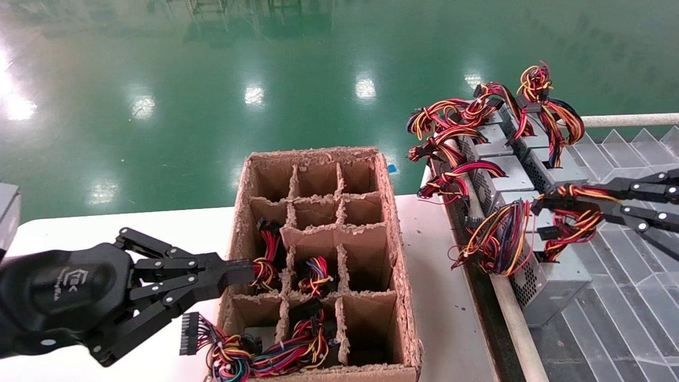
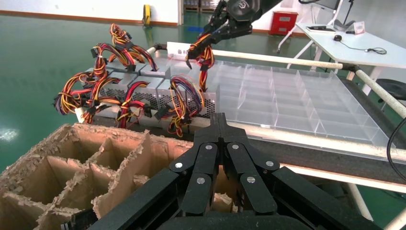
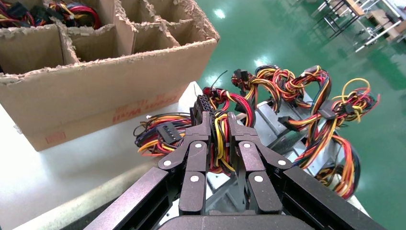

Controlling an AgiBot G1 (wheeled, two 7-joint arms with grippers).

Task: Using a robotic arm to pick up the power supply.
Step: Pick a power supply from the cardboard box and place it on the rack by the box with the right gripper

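Observation:
Several grey power supplies stand in a row on the right; the nearest power supply (image 1: 551, 276) is a perforated metal box at the row's near end. Its bundle of red, yellow and orange wires (image 1: 578, 215) (image 3: 219, 143) rises from it. My right gripper (image 1: 541, 204) (image 3: 219, 125) reaches in from the right and is shut on that bundle, with a black connector (image 3: 203, 105) just past the fingertips. The left wrist view shows the same gripper (image 2: 210, 40) far off, holding wires above the row. My left gripper (image 1: 246, 270) (image 2: 219, 120) is shut on nothing beside the cardboard box.
A brown cardboard box (image 1: 395, 254) with dividers stands mid-table, with wired supplies in its near-left cells. The other power supplies (image 1: 504, 175) lie behind the held one. A clear divided tray (image 1: 626, 297) spreads to the right. A strip of white table (image 1: 440, 297) runs between box and tray.

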